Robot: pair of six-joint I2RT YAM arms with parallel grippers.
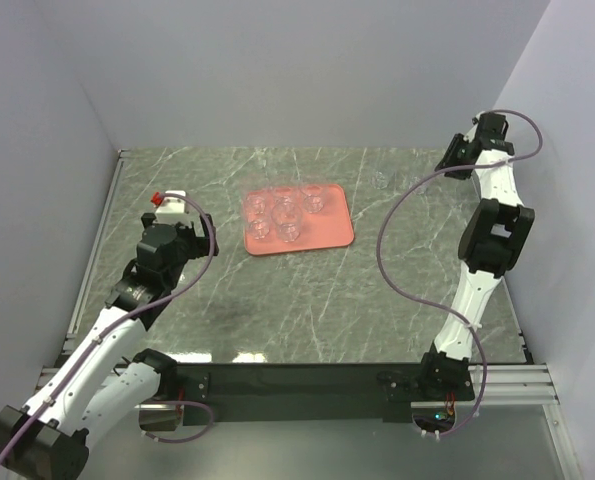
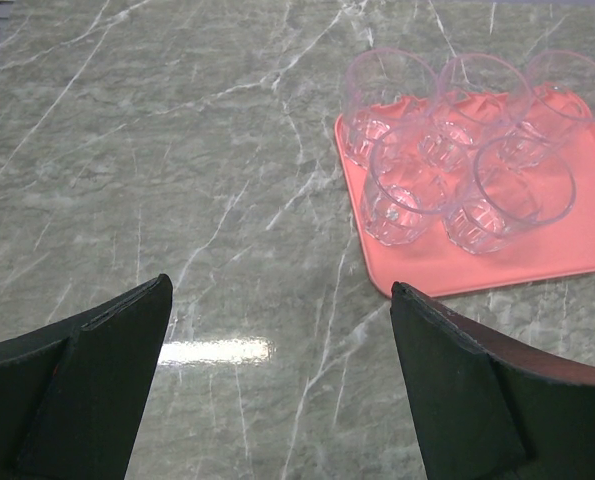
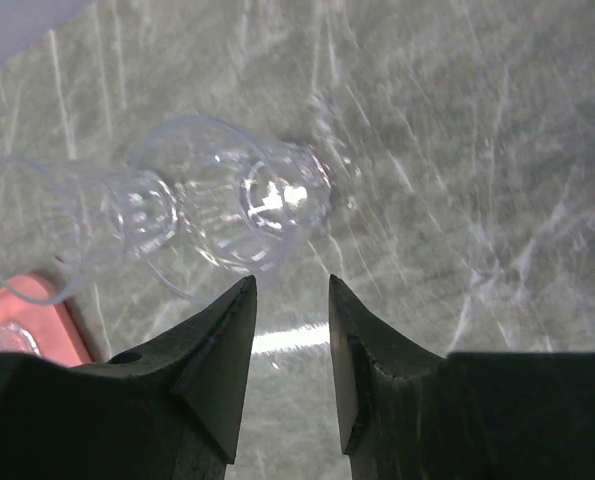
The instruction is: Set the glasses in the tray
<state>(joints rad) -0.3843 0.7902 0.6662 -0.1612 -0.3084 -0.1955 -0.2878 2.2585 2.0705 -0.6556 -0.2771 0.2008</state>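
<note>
The salmon-pink tray (image 1: 332, 232) lies at mid-table and holds several clear glasses (image 1: 285, 212) standing upright in a cluster. The tray (image 2: 577, 240) and those glasses (image 2: 409, 195) also show at the upper right of the left wrist view. One more clear glass (image 1: 381, 181) stands on the table right of the tray. In the right wrist view it (image 3: 262, 195) is just beyond the fingertips, with a second clear glass (image 3: 72, 225) to its left. My right gripper (image 3: 291, 280) is open a little and empty. My left gripper (image 2: 281, 285) is wide open and empty, left of the tray.
The grey marble table (image 1: 307, 300) is boxed in by pale walls on three sides. A corner of the tray (image 3: 27, 320) shows at the left of the right wrist view. A white part with a red tip (image 1: 169, 203) sits at the left arm's end.
</note>
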